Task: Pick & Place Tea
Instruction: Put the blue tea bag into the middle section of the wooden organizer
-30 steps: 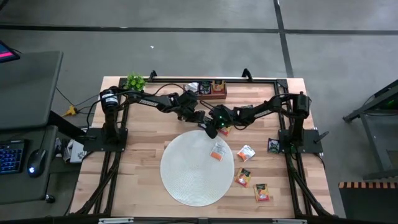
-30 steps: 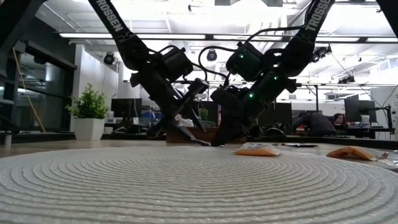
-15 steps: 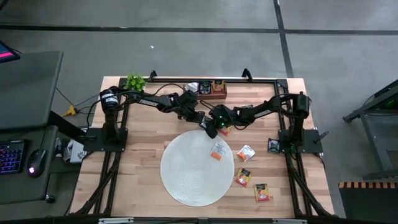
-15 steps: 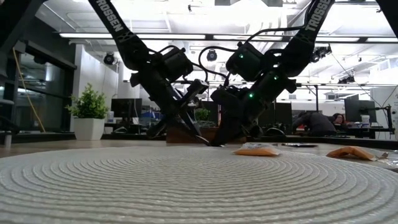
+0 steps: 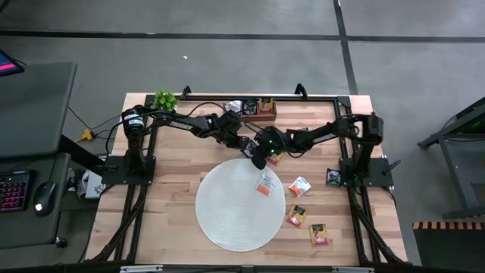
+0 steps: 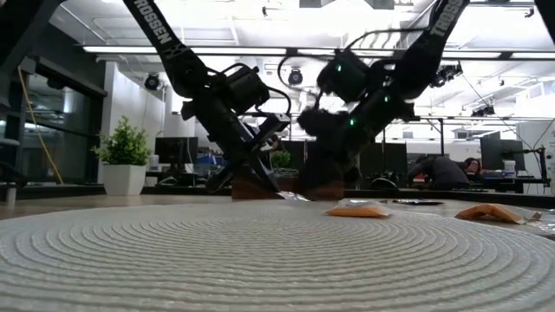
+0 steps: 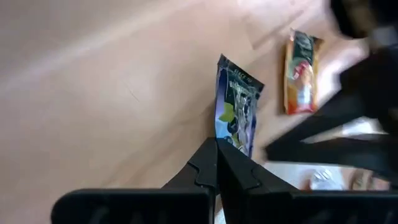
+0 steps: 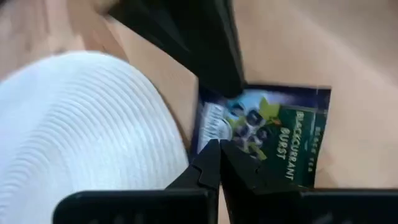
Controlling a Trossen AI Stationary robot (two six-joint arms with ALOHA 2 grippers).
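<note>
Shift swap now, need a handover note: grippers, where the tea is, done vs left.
Left gripper: shut on the dark blackcurrant sachet at the table's middle, just off the mat's far edge.
Right gripper: shut, tips over the same sachet; whether it grips it is unclear.
Tea: one orange sachet on the mat, others loose on the table to its right, some in the wooden tray at the back.
Left: place the held sachet, then the loose ones.
</note>
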